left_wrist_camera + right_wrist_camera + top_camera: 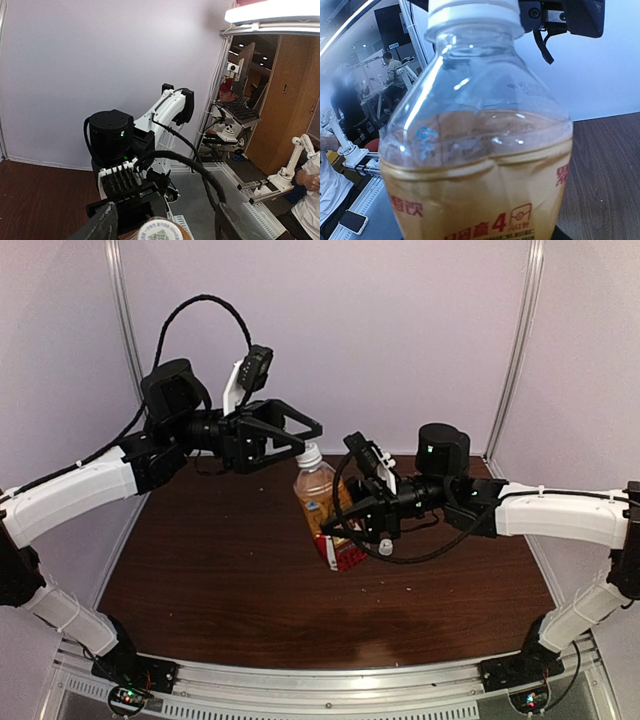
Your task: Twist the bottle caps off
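bottle (318,502): tilted, gripped low by right gripper (338,530) | cap (310,453): seated on bottle's neck | left gripper (308,437): spread, positioned at bottle's top

Top view: right hand (345,532) hides only part of bottle's (318,490) middle. White bit (385,547) beside it too small to ID. Right wrist view: bottle fills frame, base cut off, fingers hidden behind it; people (342,95) at left blurred. Left wrist view: cap (161,231) & left hand's (162,229) fingertips cut off at bottom edge.
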`<state>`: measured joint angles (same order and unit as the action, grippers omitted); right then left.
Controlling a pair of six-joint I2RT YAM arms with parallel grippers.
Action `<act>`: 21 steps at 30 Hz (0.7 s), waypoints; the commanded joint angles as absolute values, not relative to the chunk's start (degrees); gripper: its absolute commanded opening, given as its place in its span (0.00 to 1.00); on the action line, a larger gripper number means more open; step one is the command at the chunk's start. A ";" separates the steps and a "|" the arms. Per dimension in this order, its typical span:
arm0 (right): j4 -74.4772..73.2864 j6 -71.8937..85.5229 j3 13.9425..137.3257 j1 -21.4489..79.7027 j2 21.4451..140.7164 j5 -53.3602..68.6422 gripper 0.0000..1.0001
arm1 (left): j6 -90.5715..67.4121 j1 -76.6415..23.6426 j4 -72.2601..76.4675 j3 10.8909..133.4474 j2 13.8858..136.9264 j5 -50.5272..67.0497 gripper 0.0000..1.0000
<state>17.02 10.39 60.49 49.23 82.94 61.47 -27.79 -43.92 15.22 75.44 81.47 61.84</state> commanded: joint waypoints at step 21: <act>24.14 14.77 60.46 49.39 84.29 66.17 0.45 | -33.25 -43.77 27.45 72.30 83.32 66.83 0.43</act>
<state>22.00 14.00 60.49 49.23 83.90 65.17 -32.10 -43.92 23.59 73.01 82.63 65.69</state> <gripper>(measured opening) 0.499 0.450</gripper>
